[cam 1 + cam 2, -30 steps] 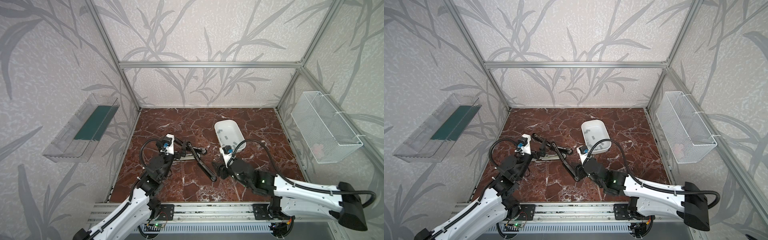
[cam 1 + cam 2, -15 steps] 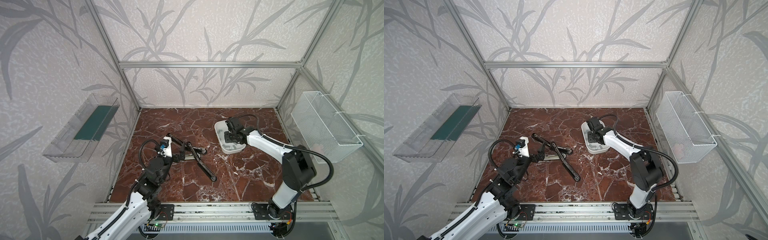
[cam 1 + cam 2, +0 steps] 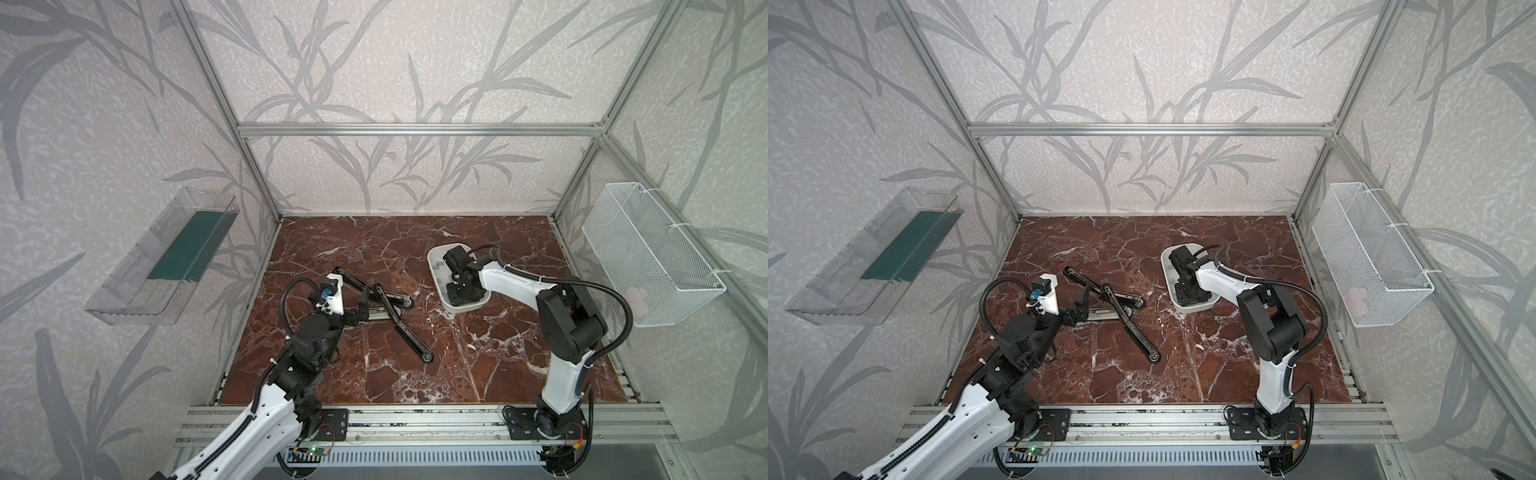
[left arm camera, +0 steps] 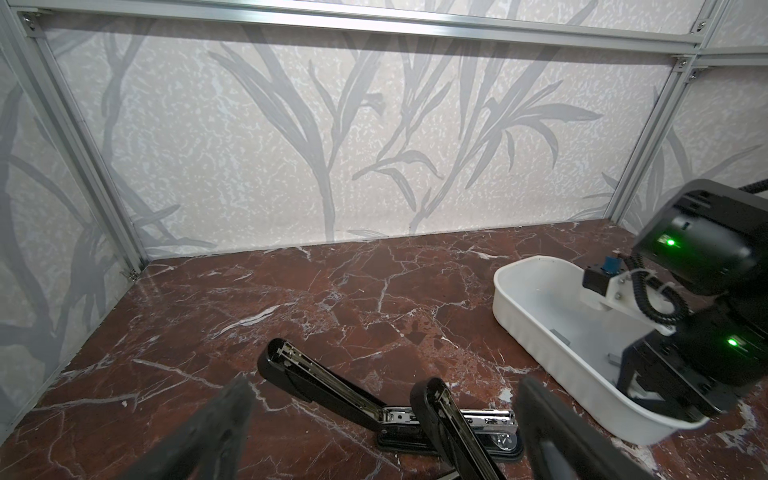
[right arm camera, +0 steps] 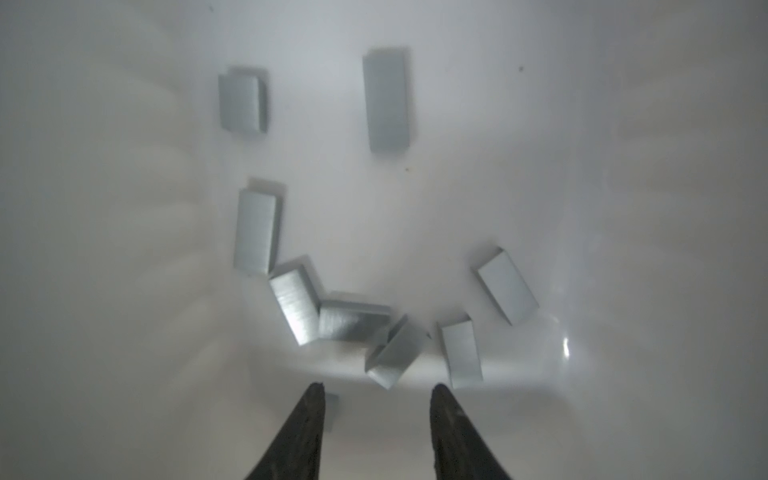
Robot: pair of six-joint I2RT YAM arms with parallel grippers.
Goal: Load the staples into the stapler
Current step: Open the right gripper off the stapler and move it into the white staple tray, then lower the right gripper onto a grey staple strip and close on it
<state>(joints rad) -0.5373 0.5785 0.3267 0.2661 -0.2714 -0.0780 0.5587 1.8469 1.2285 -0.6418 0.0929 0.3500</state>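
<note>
The black stapler [image 3: 388, 303] [image 3: 1115, 305] [image 4: 415, 415] lies unfolded on the brown marble table, its metal channel facing up. My left gripper [image 3: 362, 303] [image 3: 1080, 305] [image 4: 384, 386] stands open, high above the stapler, not gripping it. Several grey staples [image 5: 390, 99] [image 4: 559, 336] lie loose on the floor of a white tray [image 3: 434, 266] [image 3: 1165, 266] [image 4: 519, 316]. My right gripper [image 3: 459, 291] [image 3: 1187, 295] [image 5: 378, 388] points down into the tray. Its fingers are apart with nothing between them, just short of a tilted strip [image 5: 395, 353].
A clear plastic bin [image 3: 166, 257] with a green insert hangs on the left wall. A white wire basket [image 3: 648, 257] hangs on the right wall. An aluminium rail [image 3: 415, 424] runs along the table's front edge.
My right gripper has gone from beside the stapler's near end to inside the white tray, and its fingers have narrowed. The left gripper has stayed open above the stapler.
</note>
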